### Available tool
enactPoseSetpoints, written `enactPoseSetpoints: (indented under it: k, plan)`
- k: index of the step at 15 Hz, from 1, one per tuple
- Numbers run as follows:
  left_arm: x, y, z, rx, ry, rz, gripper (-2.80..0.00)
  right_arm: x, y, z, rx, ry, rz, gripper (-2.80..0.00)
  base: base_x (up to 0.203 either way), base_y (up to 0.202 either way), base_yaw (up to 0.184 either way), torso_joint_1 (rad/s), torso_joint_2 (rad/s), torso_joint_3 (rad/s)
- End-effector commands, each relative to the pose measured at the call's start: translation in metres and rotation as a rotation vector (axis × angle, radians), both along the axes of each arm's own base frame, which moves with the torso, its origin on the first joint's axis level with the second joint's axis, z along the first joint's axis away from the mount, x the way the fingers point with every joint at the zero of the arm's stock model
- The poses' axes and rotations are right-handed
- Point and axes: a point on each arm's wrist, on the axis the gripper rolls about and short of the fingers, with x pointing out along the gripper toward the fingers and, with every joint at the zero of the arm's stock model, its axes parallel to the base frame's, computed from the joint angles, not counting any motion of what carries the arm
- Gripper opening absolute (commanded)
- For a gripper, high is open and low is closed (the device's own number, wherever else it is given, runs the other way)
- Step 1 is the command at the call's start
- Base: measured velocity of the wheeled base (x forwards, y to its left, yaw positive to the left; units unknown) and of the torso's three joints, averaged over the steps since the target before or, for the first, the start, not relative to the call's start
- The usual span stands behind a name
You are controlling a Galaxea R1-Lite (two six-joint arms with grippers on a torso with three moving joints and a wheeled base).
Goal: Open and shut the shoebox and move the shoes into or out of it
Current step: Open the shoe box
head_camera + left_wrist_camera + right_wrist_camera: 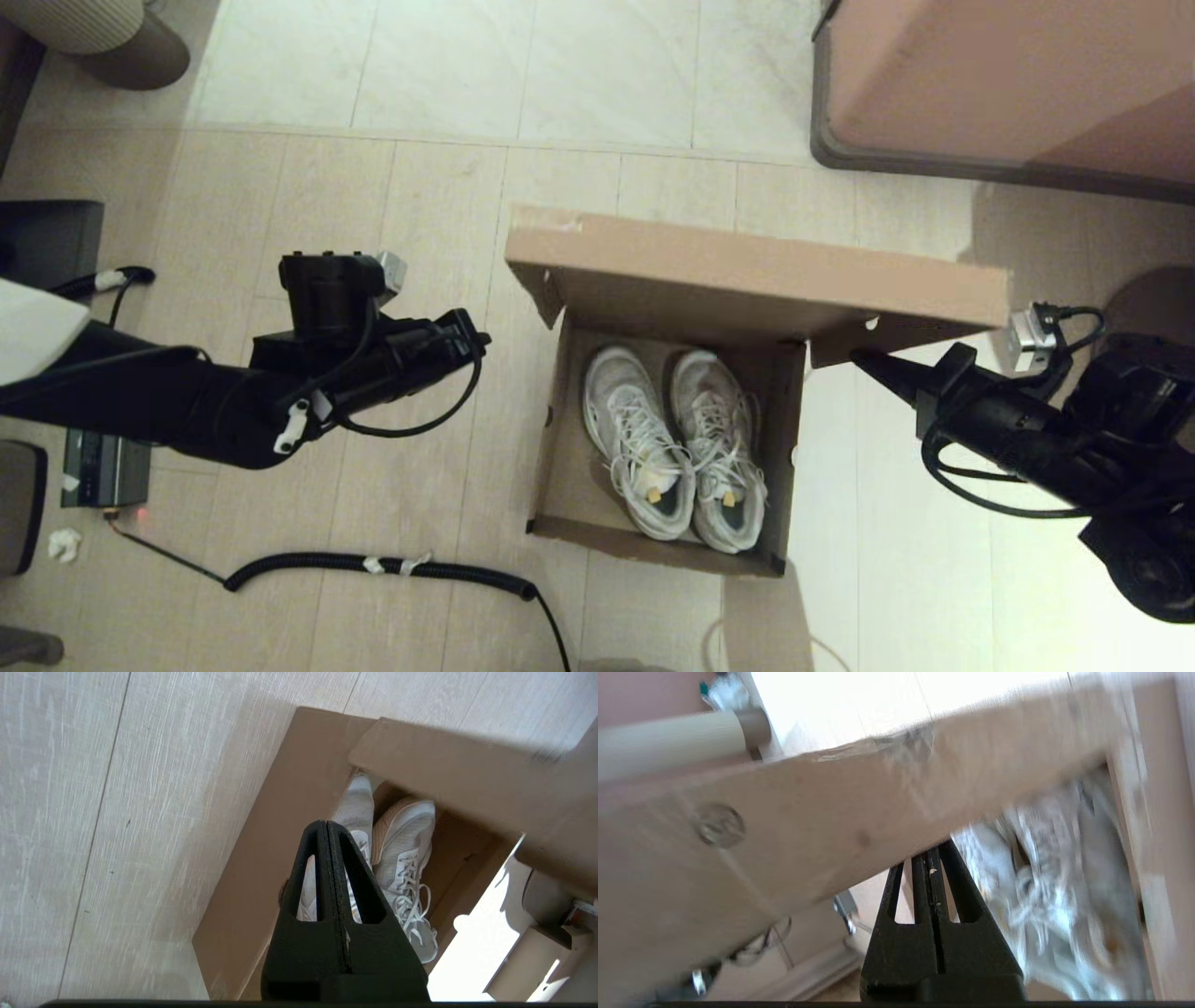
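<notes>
The brown cardboard shoebox stands on the floor with its hinged lid tilted up over the back half. The two white lace-up shoes lie side by side inside it, toes toward the lid. My right gripper is shut, and its tip is tucked under the lid's right side flap. In the right wrist view the lid covers the right gripper's tip, with the shoes beyond. My left gripper is shut and hangs left of the box, holding nothing. In the left wrist view the left gripper points over the box wall at the shoes.
A pinkish-brown furniture block with a grey base stands at the back right. A coiled black cable lies on the floor in front of the box. A dark device and a crumpled paper sit at the left.
</notes>
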Motion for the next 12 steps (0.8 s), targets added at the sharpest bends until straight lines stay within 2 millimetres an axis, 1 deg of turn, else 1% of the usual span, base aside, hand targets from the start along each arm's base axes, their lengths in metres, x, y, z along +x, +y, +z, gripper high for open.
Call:
enactPoseSetpoints:
  k: [1,3,5,6,8,10,11,12]
  plan:
    - [-0.001,-0.001,-0.002,-0.002,0.007,-0.005,-2.80,0.013,-0.001,0.019,0.006,-0.045,-0.004,-2.80,0.000,0.000,0.000,0.000,0.00,0.000]
    - [-0.004,-0.006,-0.006,0.001,0.018,-0.017,-2.80,0.029,-0.004,0.032,0.001,-0.055,-0.016,-2.80,0.000,0.000,0.000,0.000,0.00,0.000]
    - [-0.008,-0.009,-0.009,0.008,0.029,-0.029,-2.80,0.051,-0.009,0.041,-0.011,-0.060,-0.037,-2.80,0.000,0.000,0.000,0.000,0.00,0.000]
    - [-0.013,-0.011,-0.009,0.013,0.031,-0.037,-2.80,0.061,-0.012,0.040,-0.031,-0.043,-0.046,-2.80,0.000,0.000,0.000,0.000,0.00,0.000]
    - [-0.025,-0.008,-0.008,0.034,0.029,-0.039,-2.80,0.074,-0.011,0.031,-0.121,-0.011,-0.075,-2.80,0.000,0.000,0.000,0.000,0.00,0.000]
    - [-0.031,-0.005,-0.010,0.081,0.025,0.030,-2.80,0.089,0.005,0.024,-0.273,-0.009,-0.183,-2.80,0.000,0.000,0.000,0.000,0.00,0.000]
    - [-0.035,-0.003,-0.008,0.110,0.008,0.069,-2.80,0.098,0.016,0.020,-0.361,-0.002,-0.267,-2.80,0.000,0.000,0.000,0.000,0.00,0.000]
    - [-0.039,0.000,-0.006,0.138,-0.011,0.093,-2.80,0.104,0.031,0.016,-0.447,0.007,-0.321,-2.80,0.000,0.000,0.000,0.000,0.00,0.000]
